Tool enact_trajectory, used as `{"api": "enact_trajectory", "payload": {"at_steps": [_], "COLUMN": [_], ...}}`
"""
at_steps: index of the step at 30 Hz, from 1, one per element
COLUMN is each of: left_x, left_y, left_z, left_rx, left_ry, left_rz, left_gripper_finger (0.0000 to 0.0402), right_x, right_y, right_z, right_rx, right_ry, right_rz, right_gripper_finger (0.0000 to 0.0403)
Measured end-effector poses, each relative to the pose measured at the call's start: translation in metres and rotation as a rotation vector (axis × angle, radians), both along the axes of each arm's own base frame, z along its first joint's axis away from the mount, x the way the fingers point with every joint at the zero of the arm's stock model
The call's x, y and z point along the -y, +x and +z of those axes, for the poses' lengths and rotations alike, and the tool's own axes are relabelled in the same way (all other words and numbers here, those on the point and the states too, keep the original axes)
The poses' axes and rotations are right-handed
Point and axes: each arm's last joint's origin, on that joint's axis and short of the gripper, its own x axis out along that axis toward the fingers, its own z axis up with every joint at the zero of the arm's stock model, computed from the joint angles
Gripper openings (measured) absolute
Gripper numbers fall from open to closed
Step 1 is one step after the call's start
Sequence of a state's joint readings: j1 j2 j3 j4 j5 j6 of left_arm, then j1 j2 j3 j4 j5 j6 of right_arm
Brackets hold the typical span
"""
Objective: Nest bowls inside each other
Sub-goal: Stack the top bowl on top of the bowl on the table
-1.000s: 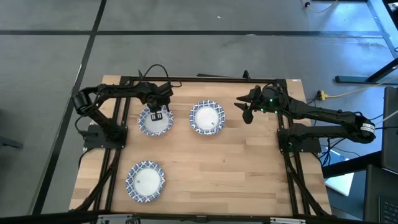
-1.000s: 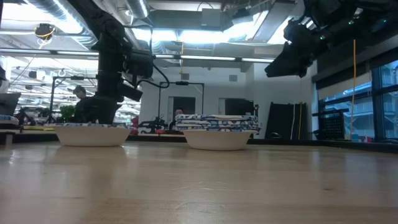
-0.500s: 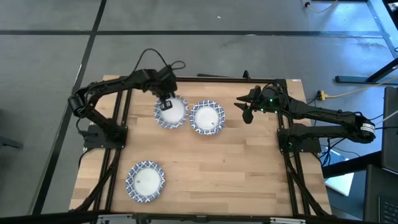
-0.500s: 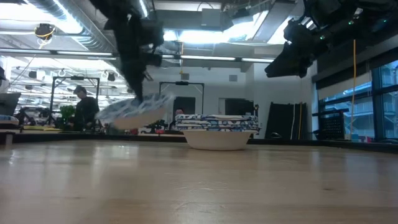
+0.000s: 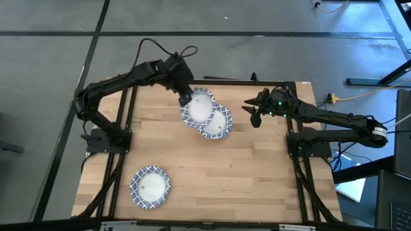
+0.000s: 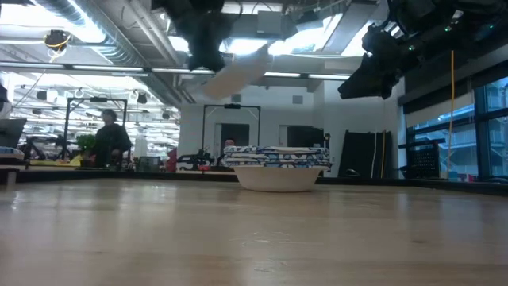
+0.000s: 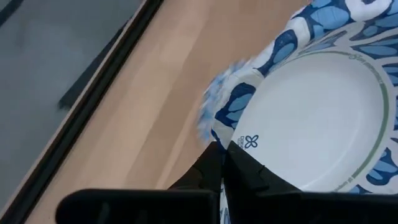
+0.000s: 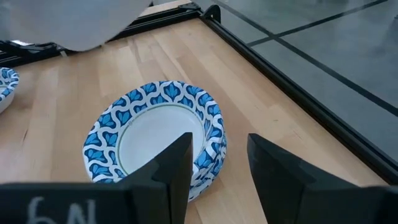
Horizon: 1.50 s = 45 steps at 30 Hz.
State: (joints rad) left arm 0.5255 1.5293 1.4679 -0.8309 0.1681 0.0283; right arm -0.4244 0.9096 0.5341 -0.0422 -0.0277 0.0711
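pinching the patterned rim of a lifted bowl (image 5: 196, 107), the left end effector (image 5: 185, 99) is clamped tight and holds it tilted in the air, partly over the stack of bowls (image 5: 216, 124) on the counter (image 5: 257, 173). the right end effector (image 5: 255, 114) hangs beside that stack with its fingers spread and nothing between them. a third bowl (image 5: 150, 186) sits well apart, near the counter's front left.

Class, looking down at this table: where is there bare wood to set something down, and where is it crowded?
Free: between the stack and the near-left bowl, plus the near-right corner. Crowded: the far middle, where the left gripper holds a bowl over the stack.
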Motion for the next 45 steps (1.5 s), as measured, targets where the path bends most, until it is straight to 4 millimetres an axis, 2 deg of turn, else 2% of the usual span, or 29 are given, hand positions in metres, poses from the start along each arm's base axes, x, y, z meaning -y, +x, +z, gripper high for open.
{"api": "enact_trajectory", "payload": {"at_steps": [2,6,13,21,27,30,35,39,45], "left_x": [0.002,0.006,0.003,-0.013,-0.018,-0.018,-0.018,-0.017,-0.016], "left_y": [0.011,0.038,0.076,0.104,0.1,0.094,0.092,0.093,0.094], "left_z": [0.001,-0.01,-0.049,-0.092,-0.122,-0.125,-0.12,-0.12,-0.119], "left_rx": [0.055,0.09,-0.012,-0.14,-0.298,-0.364,-0.368,-0.385,-0.372], "left_ry": [-0.011,-0.054,-0.083,-0.054,-0.132,-0.15,-0.095,-0.052,-0.059], "left_rz": [-0.046,-0.088,-0.095,-0.032,-0.02,-0.036,-0.054,-0.044,-0.087], "left_gripper_finger": [0.0001,0.0001,0.0,0.0,0.0002,0.0003,0.0012,0.0043,0.0119], "right_x": [0.0,0.0,0.0,0.0,0.0,0.0,0.0,0.0,0.0], "right_y": [0.0,0.0,0.0,0.0,0.0,0.0,0.0,0.0,0.0], "right_z": [0.0,0.0,0.0,0.0,0.0,0.0,0.0,0.0,0.0], "right_rx": [0.0,0.0,0.004,0.01,0.017,0.014,0.015,0.015,0.015], "right_ry": [-0.001,-0.001,0.009,0.026,0.045,0.047,0.048,0.048,0.048], "right_rz": [0.001,0.001,-0.004,-0.012,-0.02,-0.021,-0.022,-0.022,-0.021], "right_gripper_finger": [0.0154,0.0154,0.0154,0.0154,0.0154,0.0154,0.0154,0.0154,0.0154]}}
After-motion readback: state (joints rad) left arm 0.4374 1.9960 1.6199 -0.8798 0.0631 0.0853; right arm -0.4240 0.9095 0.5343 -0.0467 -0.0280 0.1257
